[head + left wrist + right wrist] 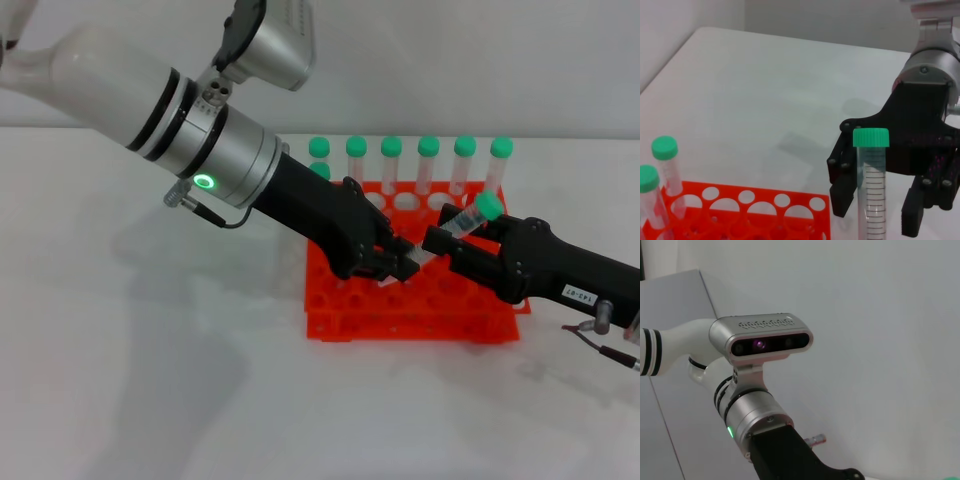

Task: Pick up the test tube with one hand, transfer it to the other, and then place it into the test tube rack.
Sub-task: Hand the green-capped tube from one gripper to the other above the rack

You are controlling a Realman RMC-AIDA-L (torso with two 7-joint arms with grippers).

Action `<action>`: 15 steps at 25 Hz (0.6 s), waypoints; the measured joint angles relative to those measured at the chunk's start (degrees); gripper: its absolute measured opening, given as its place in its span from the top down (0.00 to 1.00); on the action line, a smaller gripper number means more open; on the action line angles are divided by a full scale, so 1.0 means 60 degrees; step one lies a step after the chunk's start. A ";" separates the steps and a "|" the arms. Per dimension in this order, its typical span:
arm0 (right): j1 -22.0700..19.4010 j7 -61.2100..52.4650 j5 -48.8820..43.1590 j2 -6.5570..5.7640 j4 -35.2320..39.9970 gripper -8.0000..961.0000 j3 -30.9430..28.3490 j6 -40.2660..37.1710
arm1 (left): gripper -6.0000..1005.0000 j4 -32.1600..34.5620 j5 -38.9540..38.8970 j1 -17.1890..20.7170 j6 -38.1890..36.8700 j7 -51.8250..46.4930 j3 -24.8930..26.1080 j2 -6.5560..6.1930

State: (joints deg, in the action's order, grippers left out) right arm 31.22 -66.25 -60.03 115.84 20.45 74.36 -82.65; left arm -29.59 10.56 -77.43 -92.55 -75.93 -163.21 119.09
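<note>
Nearest us, left claw (402, 262) grips the lower end of the test tube (462, 225), held tilted above the rack (415, 318) on the counter (150, 350). Right claw (442, 243) brackets the tube w/ fingers apart; contact unclear. We count seven tubes (391, 165) in back rows.

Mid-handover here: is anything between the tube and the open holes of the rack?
Nothing visible blocks it. The test tube hangs tilted over the test tube rack, between the left gripper and the right gripper. The other capped tubes stand in the far rows; the near holes are free.
</note>
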 joint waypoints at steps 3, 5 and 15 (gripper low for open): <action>0.0003 0.0000 0.0002 0.0000 0.0004 0.55 0.0000 0.0010 | 0.81 0.0007 0.0003 0.0001 0.0008 -0.0008 0.0000 0.0000; 0.0003 0.0000 0.0001 0.0000 0.0004 0.57 0.0000 0.0024 | 0.81 0.0009 0.0005 0.0005 0.0008 -0.0029 0.0000 0.0001; 0.0030 -0.0050 -0.0044 -0.0003 -0.0038 0.66 -0.0001 0.0100 | 0.81 0.0011 0.0014 0.0050 0.0017 -0.0061 0.0011 0.0001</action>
State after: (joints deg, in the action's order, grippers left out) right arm 31.40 -66.54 -60.30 115.82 20.22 74.35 -82.05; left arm -29.52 10.65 -77.13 -92.44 -76.29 -163.15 119.09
